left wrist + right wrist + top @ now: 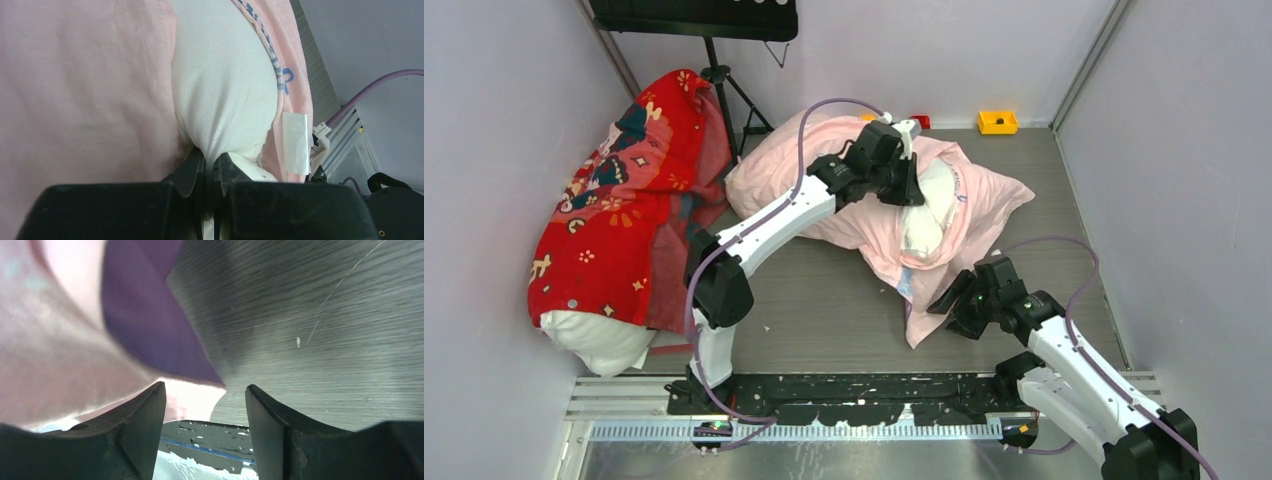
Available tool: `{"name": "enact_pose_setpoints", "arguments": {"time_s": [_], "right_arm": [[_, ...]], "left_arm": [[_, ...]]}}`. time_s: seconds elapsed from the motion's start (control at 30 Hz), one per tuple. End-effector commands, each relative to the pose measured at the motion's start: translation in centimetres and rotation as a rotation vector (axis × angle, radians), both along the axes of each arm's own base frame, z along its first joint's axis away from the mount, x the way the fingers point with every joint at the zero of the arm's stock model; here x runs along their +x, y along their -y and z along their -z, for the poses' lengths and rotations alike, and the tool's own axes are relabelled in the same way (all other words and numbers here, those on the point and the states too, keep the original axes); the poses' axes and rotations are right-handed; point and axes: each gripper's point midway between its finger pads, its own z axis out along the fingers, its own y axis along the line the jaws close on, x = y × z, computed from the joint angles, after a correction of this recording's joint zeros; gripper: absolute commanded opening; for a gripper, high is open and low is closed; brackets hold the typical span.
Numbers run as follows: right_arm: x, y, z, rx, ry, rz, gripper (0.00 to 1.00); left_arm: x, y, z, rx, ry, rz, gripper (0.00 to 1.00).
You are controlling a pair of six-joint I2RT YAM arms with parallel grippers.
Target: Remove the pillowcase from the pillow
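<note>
Pillowcase [989, 195], pale pink, lies crumpled in the middle of the bench [824, 295], with the white pillow [921, 225] showing through its opening. Left jaws are clenched on a fold of the pillow. Right jaws are spread wide, gripping nothing, beside the near corner of the pillowcase.
</note>
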Motion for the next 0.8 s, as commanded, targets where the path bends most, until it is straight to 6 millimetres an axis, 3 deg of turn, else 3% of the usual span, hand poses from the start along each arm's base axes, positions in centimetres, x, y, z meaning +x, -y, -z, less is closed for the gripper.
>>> {"name": "enact_pose_setpoints", "arguments": {"time_s": [0.0, 0.13, 0.2, 0.27, 0.33, 0.5, 0.77], "right_arm": [[2.4, -0.2, -2.2, -0.003, 0.113, 0.01, 0.63], [2.8, -1.2, -7.1, 0.046, 0.258, -0.086, 0.69], [2.7, -0.5, -9.2, 0.022, 0.333, -0.097, 0.78], [2.5, 0.1, -11.1, 0.003, 0.407, -0.109, 0.95], [2.5, -0.1, -12.1, 0.012, 0.454, -0.133, 0.99], [2.9, -1.5, -12.0, 0.052, 0.474, -0.207, 1.0], [2.6, -0.9, -10.4, 0.001, 0.476, -0.237, 1.0]], "left_arm": [[-0.3, -2.6, -7.6, -0.093, 0.138, -0.033, 0.0], [-0.7, -3.2, -6.3, -0.075, 0.128, -0.041, 0.0], [-0.7, -3.1, -6.0, -0.074, 0.122, -0.038, 0.0], [-0.8, -3.0, -6.2, -0.08, 0.118, -0.031, 0.0], [-0.9, -3.0, -6.9, -0.088, 0.125, -0.028, 0.0], [-1.3, -3.8, -9.1, -0.103, 0.148, -0.035, 0.0], [-0.7, -5.7, -12.9, -0.135, 0.197, -0.08, 0.0]]}}
